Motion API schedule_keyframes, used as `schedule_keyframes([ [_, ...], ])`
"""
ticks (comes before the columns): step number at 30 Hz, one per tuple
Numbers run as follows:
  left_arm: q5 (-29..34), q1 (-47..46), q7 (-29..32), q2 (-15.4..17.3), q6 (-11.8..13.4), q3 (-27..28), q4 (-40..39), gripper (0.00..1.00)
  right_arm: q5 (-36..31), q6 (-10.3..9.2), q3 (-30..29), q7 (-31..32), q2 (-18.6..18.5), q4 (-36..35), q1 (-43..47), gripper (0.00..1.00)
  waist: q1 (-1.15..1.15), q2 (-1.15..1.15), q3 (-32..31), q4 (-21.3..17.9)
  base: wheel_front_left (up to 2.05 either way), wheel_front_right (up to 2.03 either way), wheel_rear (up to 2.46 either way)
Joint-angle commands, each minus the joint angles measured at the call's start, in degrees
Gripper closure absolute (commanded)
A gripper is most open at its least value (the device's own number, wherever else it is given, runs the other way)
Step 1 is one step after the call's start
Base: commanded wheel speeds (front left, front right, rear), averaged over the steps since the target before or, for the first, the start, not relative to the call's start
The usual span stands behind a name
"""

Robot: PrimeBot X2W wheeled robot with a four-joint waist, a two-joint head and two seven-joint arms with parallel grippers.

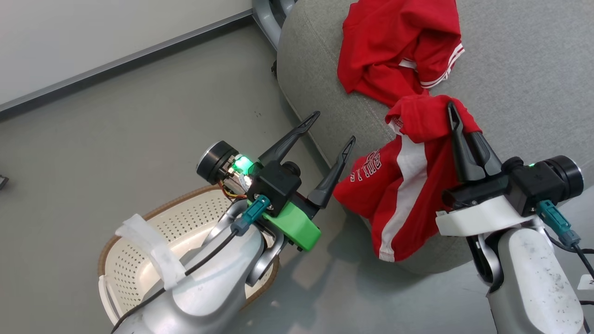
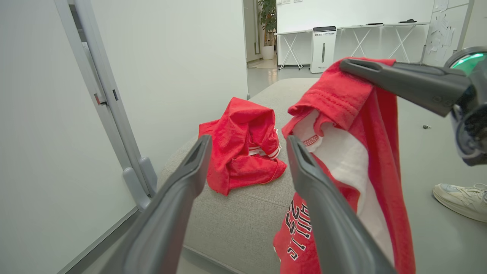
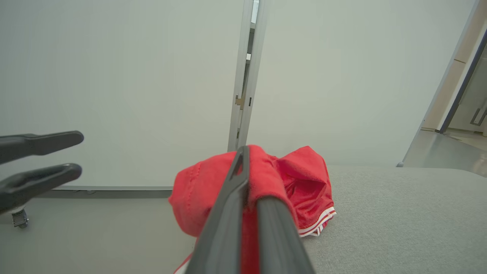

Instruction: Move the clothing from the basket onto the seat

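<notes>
Our right claw (image 1: 451,111) pinches the red white-striped fabric jersey (image 1: 417,185), which we judge limp and light, draped over the edge of the grey upholstered seat (image 1: 510,69). Our left claw (image 1: 335,126) gapes empty beside that edge. We'd grip bunched folds.

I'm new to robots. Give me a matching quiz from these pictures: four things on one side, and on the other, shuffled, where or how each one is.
Things
1. left gripper
2. right gripper
3. basket
4. crumpled red garment

Places or states
a. lies on the grey seat
b. shut on the red jersey
c. open, holding nothing
d. stands on the floor

Pairs: 1-c, 2-b, 3-d, 4-a
</notes>
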Motion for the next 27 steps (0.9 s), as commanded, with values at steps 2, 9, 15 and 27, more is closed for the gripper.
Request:
schedule_keyframes([
  [2,0.82,0.58,-0.02,0.13,-0.28,0.71,-0.22,0.0,0.83,-0.04,-0.43,-0.12,-0.11,-0.74,-0.96,1.0,0.0,0.0,0.21,0.17,0.0,0.0,0.0],
  [9,1.58,-0.03,-0.02,0.06,-0.73,1.9,-0.68,0.0,-0.44,-0.04,-1.71,-0.12,-0.11,-2.41,-8.37,1.0,0.0,0.0,1.63,1.56,0.0,0.0,0.0],
  [15,2.42,-1.21,-0.01,-0.06,-1.02,2.39,-0.81,0.0,-1.59,-0.04,-3.98,-0.12,-1.09,-1.38,-16.91,1.0,0.0,0.0,3.89,3.23,0.0,0.0,0.0],
  [27,4.24,-4.15,-0.02,0.22,-1.46,3.07,-1.34,0.0,-2.13,-0.04,-10.65,-0.12,-7.87,3.12,-36.96,1.0,0.0,0.0,11.96,6.52,0.0,0.0,0.0],
])
